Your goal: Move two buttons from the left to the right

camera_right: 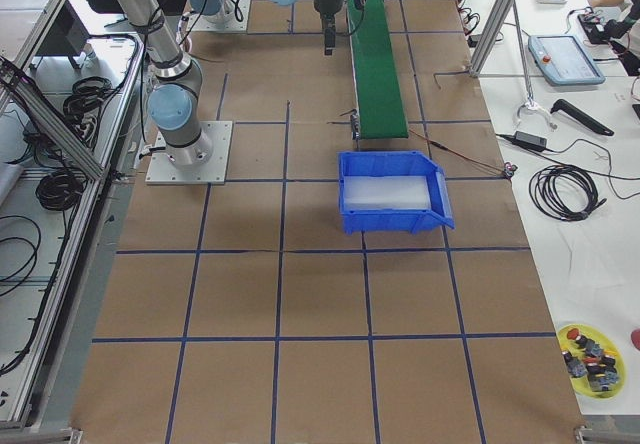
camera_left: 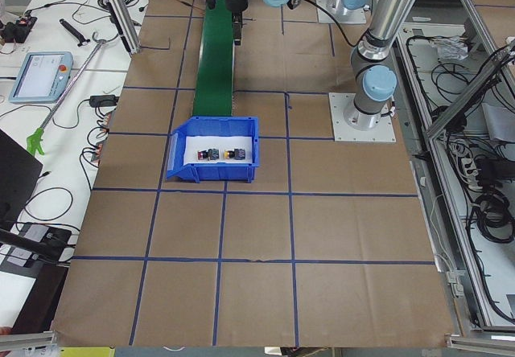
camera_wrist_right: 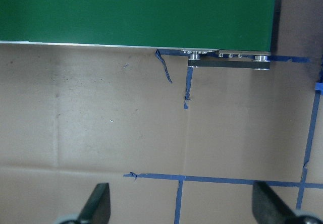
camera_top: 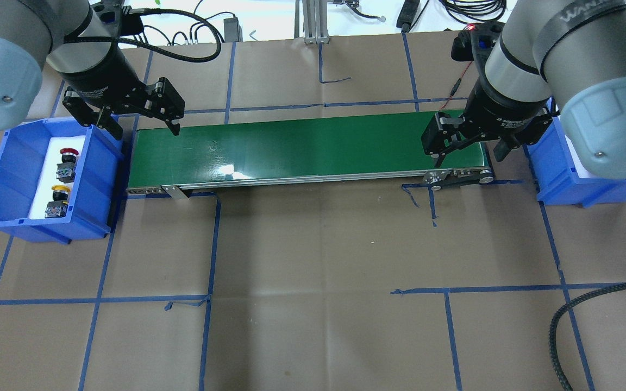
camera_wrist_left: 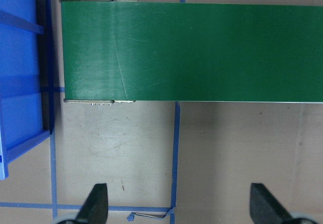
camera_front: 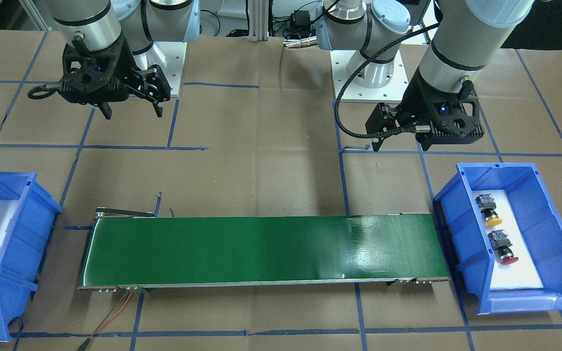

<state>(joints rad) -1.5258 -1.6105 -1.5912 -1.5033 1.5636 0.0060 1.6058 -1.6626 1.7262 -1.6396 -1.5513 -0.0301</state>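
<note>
Just left of my left pincer (camera_top: 146, 129), fingers apart, the red button (camera_top: 67, 163) and yellow button (camera_top: 57, 200) lay in the blue bin (camera_top: 6, 174), caps pointing away.

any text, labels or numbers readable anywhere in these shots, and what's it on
"WAN", cut off by the picture's edge: dark band on the right grey robot arm, overhead view.
Small white print on the right wrist's black collar: too blurred to read.
Yellow-capped push button and red-capped push button: no legible marking.
</note>
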